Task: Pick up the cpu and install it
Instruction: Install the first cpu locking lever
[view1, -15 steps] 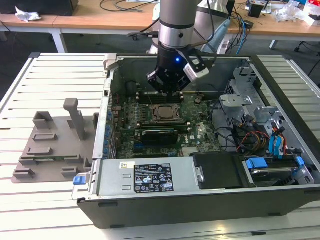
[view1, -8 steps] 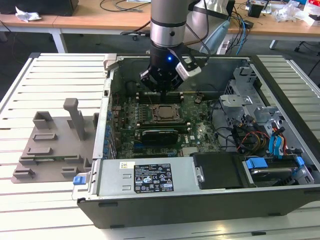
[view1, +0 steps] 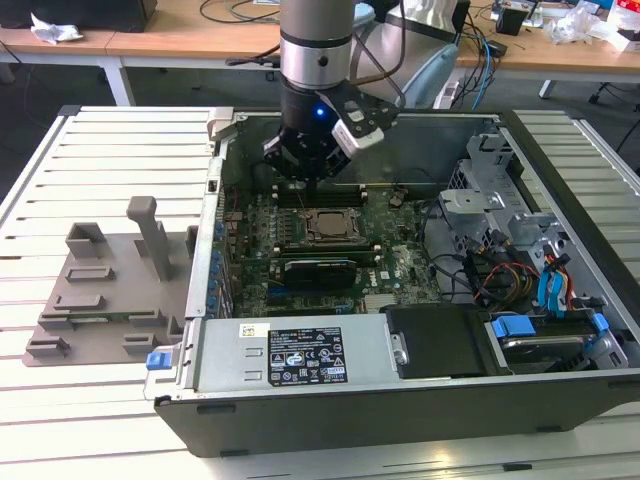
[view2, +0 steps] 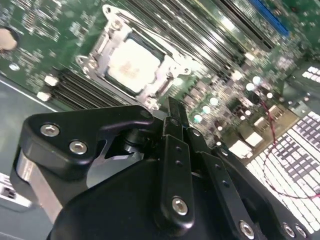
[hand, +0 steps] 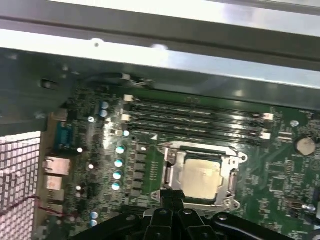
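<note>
Notably, the cpu (hand: 201, 179) was seen seated in the socket frame (hand: 171, 172) on the motherboard (hand: 280, 165), judged light, rigid and fragile, best gripped by opposite edges, while the gripper (view2: 172, 112) above had its fingers pressed together, empty.

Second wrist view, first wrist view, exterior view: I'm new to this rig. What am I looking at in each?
The exterior view looks from outside at one robot arm reaching into an open computer case that lies on a slatted table. The two wrist views ride on the arm and look down past the black gripper at the green motherboard. The cpu, a silvery square, sits in its socket frame, not held. A grey fixture tray lies at the exterior view's left.
</note>
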